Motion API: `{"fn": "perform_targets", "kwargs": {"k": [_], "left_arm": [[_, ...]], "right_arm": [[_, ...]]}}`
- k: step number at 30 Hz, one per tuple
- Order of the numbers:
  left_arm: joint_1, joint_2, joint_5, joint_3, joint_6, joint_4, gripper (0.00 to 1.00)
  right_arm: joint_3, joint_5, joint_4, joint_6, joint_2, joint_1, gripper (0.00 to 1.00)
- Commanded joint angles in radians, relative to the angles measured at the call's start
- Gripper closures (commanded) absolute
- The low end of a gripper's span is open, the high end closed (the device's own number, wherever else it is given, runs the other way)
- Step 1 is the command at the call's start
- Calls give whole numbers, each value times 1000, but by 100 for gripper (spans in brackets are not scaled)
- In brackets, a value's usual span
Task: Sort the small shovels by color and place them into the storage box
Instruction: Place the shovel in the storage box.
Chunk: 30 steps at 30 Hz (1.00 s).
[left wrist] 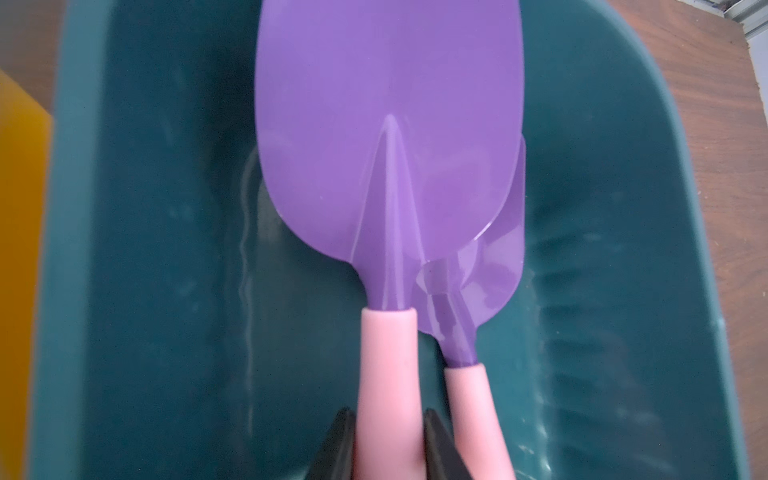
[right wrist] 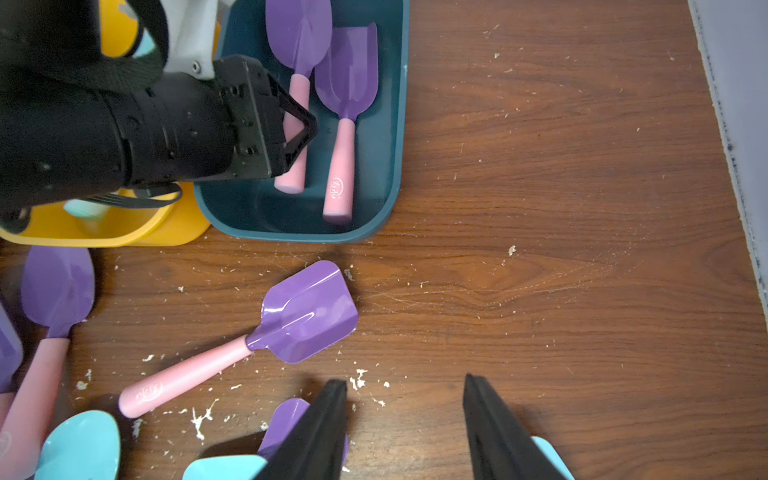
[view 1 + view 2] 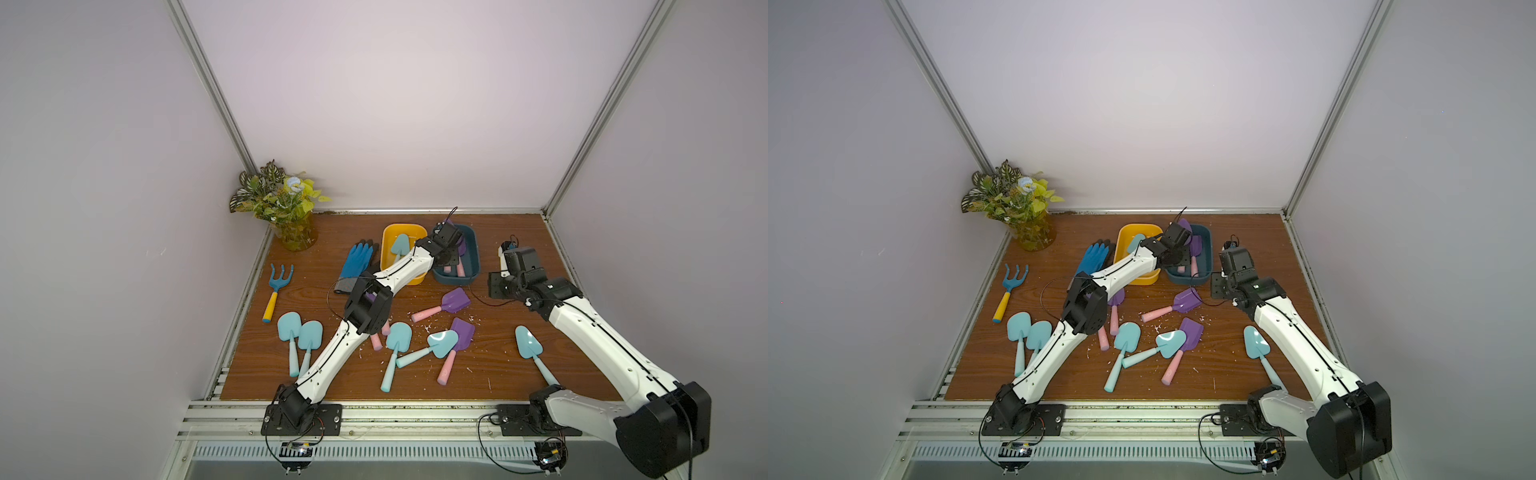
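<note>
The dark teal plastic storage box, upper centre of the right wrist view, held two pink-handled shovels: a square-bladed purple shovel lying free, and a round-bladed purple shovel whose handle the left gripper pinched. The adjoining yellow plastic box held one pale aqua shovel, partly covered by the left arm. The right gripper hung spread and empty. Loose aqua shovels and loose purple scoops lay mid-frame on the brown wood-grain tabletop, flecked white, between pale lilac walls.
</note>
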Motion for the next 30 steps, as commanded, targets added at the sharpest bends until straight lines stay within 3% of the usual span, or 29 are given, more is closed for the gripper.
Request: {"fn": "perform_targets", "kwargs": {"k": [1,20,30], "left_arm": [[10,5,11,-6,-12,-1,71],[0,-22,10,-8,-7,-1,59],[-46,-193,-96,-15,84,3,45]], "right_arm": [[0,-9,12,-8,-10,-5,48],[20,2,-17,-4,-35,-9,48],[47,8,-27,23,-82,-8,48]]}}
